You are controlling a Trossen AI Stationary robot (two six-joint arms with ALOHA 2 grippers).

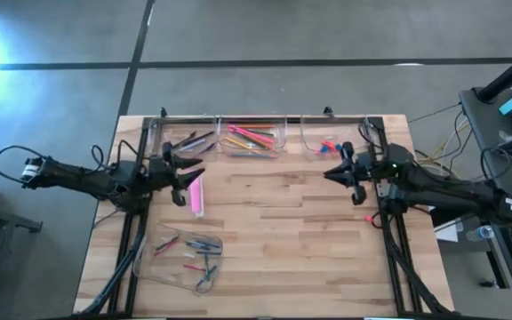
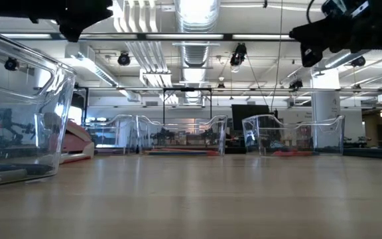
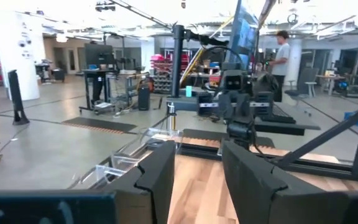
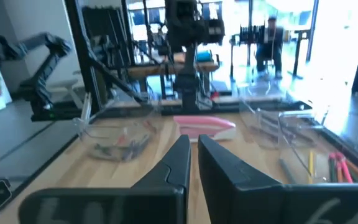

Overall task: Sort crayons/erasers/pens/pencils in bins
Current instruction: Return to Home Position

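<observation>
My left gripper point(image 1: 188, 174) hovers open and empty above the table's left part, level, pointing toward the right edge; it also shows in its wrist view point(image 3: 197, 155). My right gripper point(image 1: 334, 173) hovers shut and empty at the right, facing it point(image 4: 193, 140). Three clear bins stand along the far edge. The left one point(image 1: 185, 140) holds dark pens, the middle one point(image 1: 254, 138) orange and pink pencils, the right one point(image 1: 327, 144) small red and blue erasers. A fourth bin point(image 1: 181, 258) at the near left holds short crayons.
A pink and white oblong block point(image 1: 196, 194) lies flat on the table just nearside of my left gripper; it also shows in the right wrist view point(image 4: 205, 126). The wood between the two grippers and toward the near right is bare. A person stands in the room beyond the table point(image 3: 283, 53).
</observation>
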